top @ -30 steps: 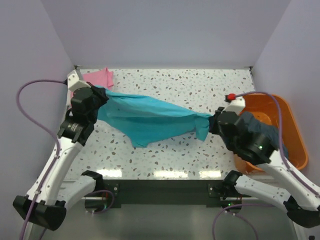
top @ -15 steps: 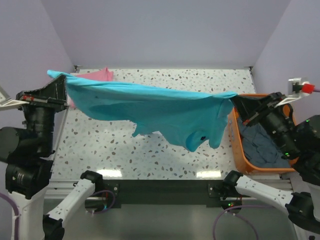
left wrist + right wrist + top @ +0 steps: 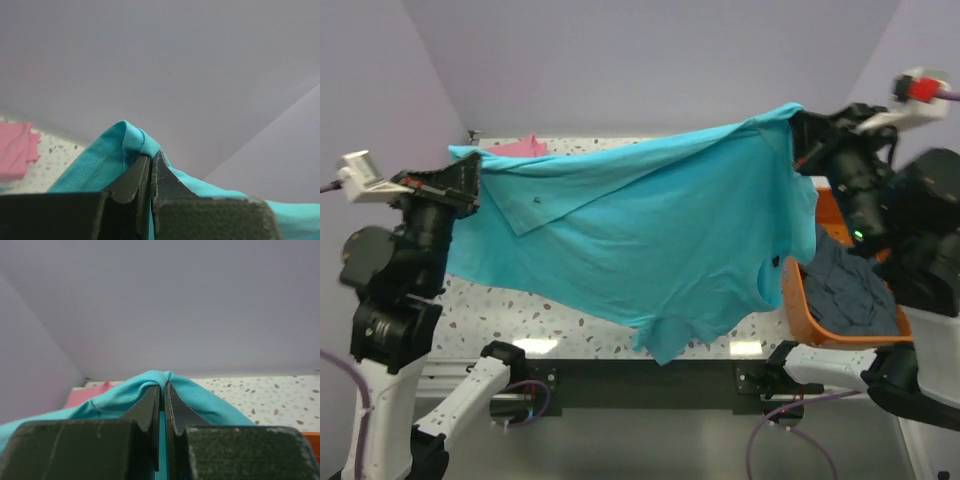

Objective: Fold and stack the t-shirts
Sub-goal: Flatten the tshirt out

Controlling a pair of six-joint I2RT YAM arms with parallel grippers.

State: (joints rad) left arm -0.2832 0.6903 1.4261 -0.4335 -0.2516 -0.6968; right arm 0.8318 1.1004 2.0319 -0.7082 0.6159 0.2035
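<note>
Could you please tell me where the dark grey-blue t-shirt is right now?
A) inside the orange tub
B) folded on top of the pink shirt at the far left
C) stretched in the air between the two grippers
A: the dark grey-blue t-shirt lies crumpled inside the orange tub, while the turquoise t-shirt is the one stretched in the air.

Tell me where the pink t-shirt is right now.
In the top view the pink t-shirt lies at the far left corner of the table, mostly hidden behind the turquoise t-shirt stretched in the air, beyond the left gripper.
</note>
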